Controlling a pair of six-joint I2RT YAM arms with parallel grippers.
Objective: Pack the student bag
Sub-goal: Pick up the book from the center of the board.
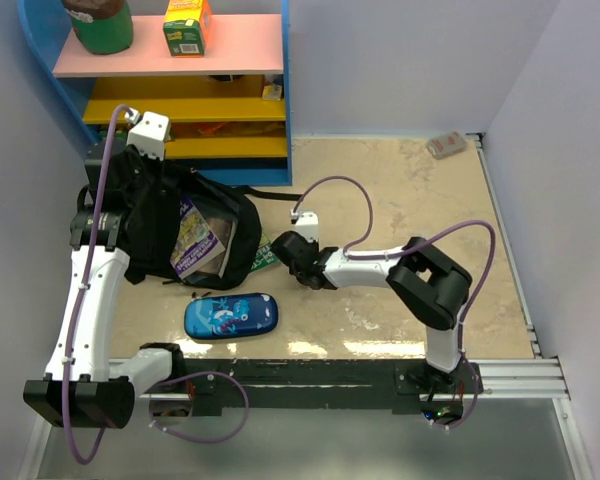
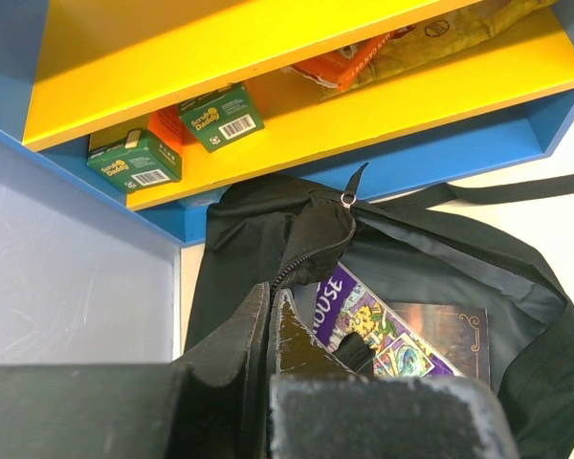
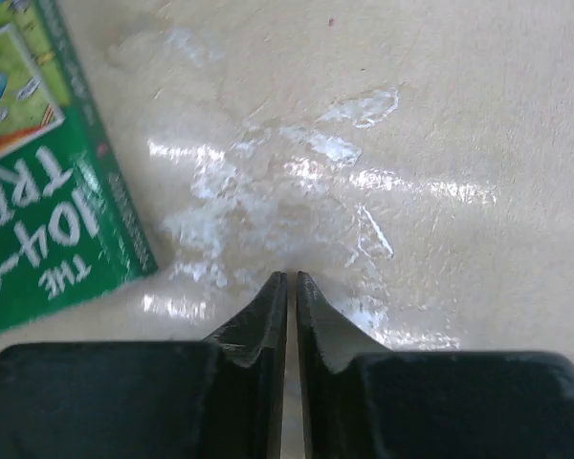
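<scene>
student bag [image 2: 440, 258]: books [image 2: 378, 325] inside | left claw [image 2: 271, 295] pinches rim | right claw [image 3: 290, 279] closed, empty

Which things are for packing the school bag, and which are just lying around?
For the job: large black soft fabric backpack; purple paperback book already inside it; probably the green paperback book and blue zip pencil case.

Just lying about: green jar, orange carton, small green boxes on the yellow shelf.

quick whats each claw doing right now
left claw: closed, pinching the student bag at its zip edge
right claw: closed, empty, beside the green book
</scene>
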